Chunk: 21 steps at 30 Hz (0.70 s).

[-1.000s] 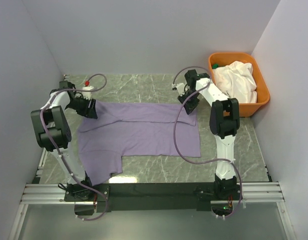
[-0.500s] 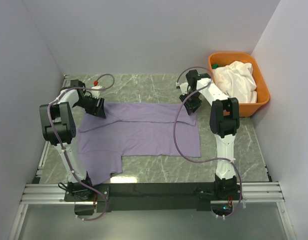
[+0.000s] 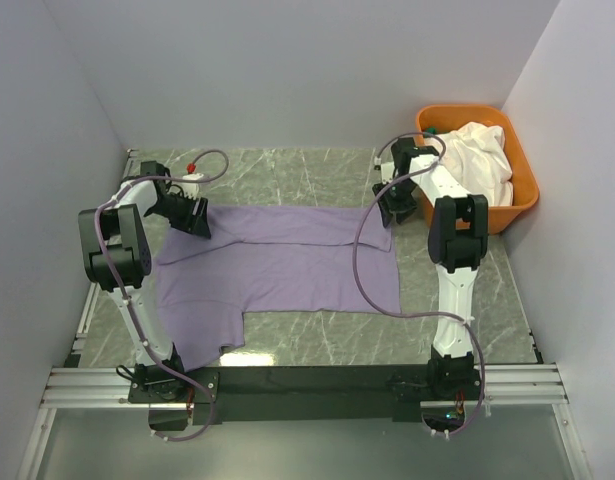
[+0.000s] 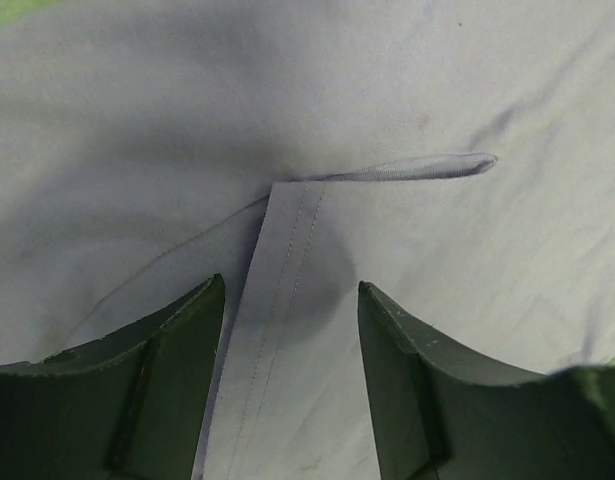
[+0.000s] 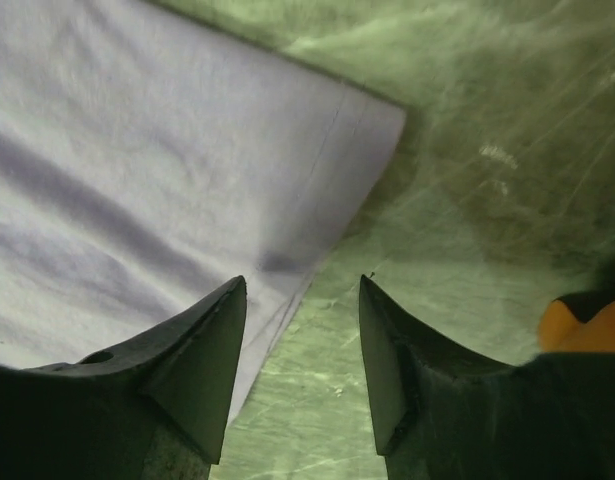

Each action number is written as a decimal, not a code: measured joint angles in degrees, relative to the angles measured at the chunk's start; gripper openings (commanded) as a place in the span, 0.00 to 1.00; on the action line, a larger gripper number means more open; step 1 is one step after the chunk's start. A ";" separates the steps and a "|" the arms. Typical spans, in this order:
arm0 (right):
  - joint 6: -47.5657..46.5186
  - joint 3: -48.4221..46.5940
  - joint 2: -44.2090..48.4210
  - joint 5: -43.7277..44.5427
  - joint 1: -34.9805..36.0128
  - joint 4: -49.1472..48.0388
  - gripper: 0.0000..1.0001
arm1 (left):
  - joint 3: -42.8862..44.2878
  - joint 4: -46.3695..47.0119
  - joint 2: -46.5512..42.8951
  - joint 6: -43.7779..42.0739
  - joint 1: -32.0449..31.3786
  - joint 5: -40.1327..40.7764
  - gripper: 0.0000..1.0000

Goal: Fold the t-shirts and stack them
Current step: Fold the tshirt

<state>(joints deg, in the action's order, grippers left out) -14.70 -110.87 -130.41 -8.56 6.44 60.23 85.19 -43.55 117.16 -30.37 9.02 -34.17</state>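
The lavender t-shirt (image 3: pixel 287 260) is lying spread flat on the marble-patterned desk (image 3: pixel 317 175), off to the left of the orange tub (image 3: pixel 525 192) as the top camera sees it, with a strip of bare desk between its nearest edge and the tub. One sleeve is reaching toward the arm bases, on the side of the shirt away from the tub. The white t-shirt (image 3: pixel 477 160) is sitting bunched up inside the tub, rising above its rim.

The right gripper (image 3: pixel 395 208) is hovering just beside the tub, over the far corner of the lavender shirt that lies closest to it. Its jaws are standing apart and are holding nothing; in the right wrist view the stitched corner of the shirt and bare desk are showing between them, with a patch of the tub's orange at the frame's edge.

The left gripper (image 3: pixel 195 218) is hanging over the far corner of the lavender shirt at the end farthest from the tub. Its jaws are also standing apart, gripping nothing. In the left wrist view a flat hemmed band of the cloth is running between them, with a small ribbed fold lying just past its end.
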 measured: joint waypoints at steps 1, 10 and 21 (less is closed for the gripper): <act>0.22 -0.66 -0.28 -0.31 -0.09 0.09 0.52 | 0.00 0.04 -0.02 0.00 -0.02 0.00 0.61; 0.76 -5.51 -2.84 -3.91 -0.22 -0.31 0.42 | 0.00 -0.26 -0.07 -0.02 -0.24 1.05 0.62; 1.29 -2.64 -3.30 -4.39 -1.42 -1.53 0.46 | 0.02 -0.31 -0.48 -0.07 -0.28 1.55 0.61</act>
<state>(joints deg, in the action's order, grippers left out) -13.41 -113.51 -133.71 -12.95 5.02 58.70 85.21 -43.86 116.68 -30.44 8.73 -32.62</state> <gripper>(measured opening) 0.468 0.614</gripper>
